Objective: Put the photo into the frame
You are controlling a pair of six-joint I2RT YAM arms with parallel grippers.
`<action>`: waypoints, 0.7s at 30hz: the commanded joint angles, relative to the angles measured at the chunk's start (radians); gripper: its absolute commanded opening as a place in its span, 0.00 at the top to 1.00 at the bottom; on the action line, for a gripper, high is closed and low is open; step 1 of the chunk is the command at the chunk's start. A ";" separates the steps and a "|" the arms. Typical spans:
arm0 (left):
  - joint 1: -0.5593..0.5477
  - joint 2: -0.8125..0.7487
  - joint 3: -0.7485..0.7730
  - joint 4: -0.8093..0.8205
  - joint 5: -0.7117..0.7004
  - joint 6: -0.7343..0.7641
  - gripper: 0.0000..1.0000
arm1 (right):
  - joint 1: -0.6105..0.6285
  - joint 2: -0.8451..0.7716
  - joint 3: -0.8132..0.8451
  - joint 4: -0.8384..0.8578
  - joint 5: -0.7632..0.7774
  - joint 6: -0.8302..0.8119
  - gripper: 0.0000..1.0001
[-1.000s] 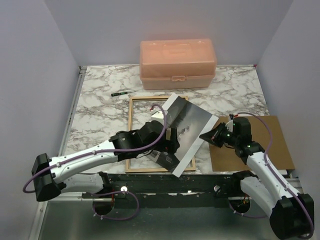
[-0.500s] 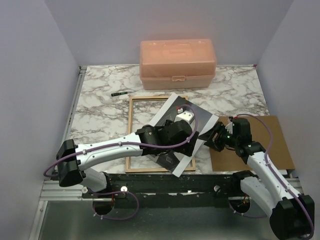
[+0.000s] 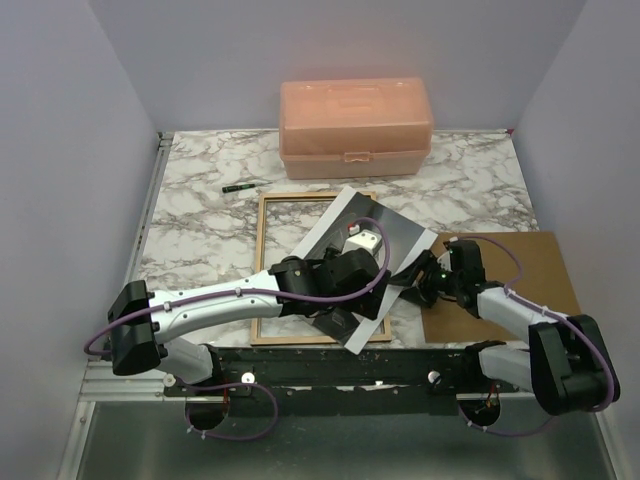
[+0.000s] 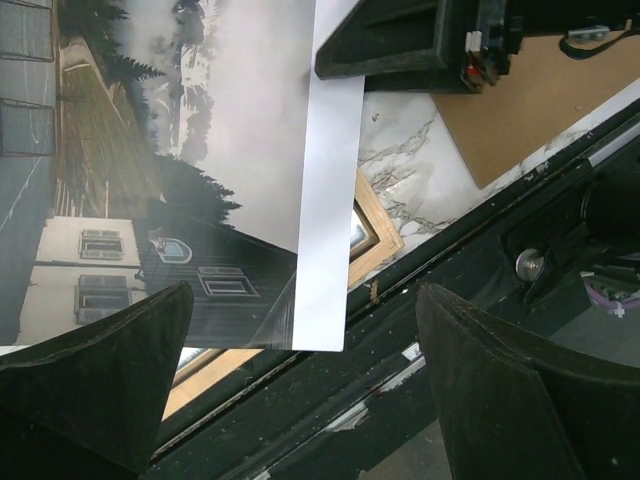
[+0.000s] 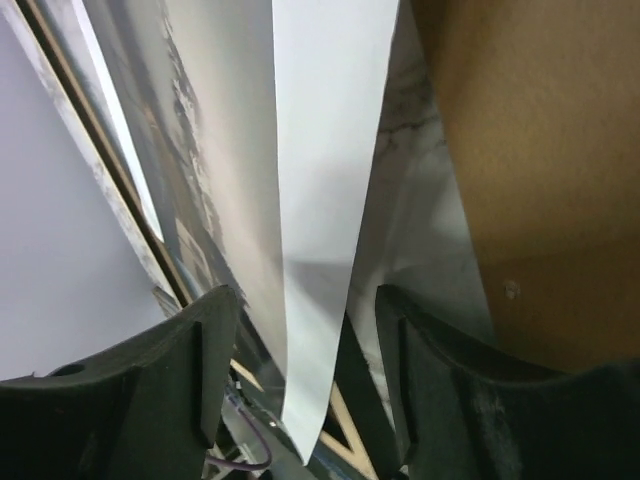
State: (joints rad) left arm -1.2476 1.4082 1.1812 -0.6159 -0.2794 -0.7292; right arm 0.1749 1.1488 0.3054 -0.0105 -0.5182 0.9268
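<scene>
Since a second earlier, the right hand [image 5: 300, 300] had been opened from a full clench on the photo [image 3: 398, 238], and the right arm had been dropped low toward the surface [image 3: 200, 210]. Meanwhile the left arm had been stretched farther across, so that the left hand [image 4: 305, 295] was carried over the print. The photo was seen lying slantwise, picture side up, across the right part of the frame [image 3: 300, 197], whose light wood back was turned upward. Its right corner was thrust out past the frame toward the brown backing panel [image 3: 510, 290]. Whether that edge was resting flat or was raised off the surface could not be told.

From the right wrist, the print's white margin was found running between the two fingers [image 5: 170, 380], with a gap on each side. The jaws were parted about the edge and nothing was gripped. The backing panel was seen just beside that hand, on the marble.

From the left wrist, the left hand was shown spread wide above the photo's near white border and the frame's near right corner, with nothing held. Contact with the print could not be made out. The right hand's black tip was caught at the top of that view, reaching over the border.

Farther back, a peach plastic box [image 3: 355, 115] and a small dark pen [image 3: 237, 187] were seen on the surface.
</scene>
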 commanded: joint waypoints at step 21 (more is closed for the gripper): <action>-0.042 0.022 0.114 -0.099 -0.096 0.039 0.04 | -0.003 -0.137 0.158 -0.112 -0.014 0.062 0.97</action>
State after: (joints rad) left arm -1.2633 1.3903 1.2110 -0.6506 -0.3046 -0.7280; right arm 0.1749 1.1084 0.3763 0.0700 -0.5617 0.9596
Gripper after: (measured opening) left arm 0.963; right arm 0.055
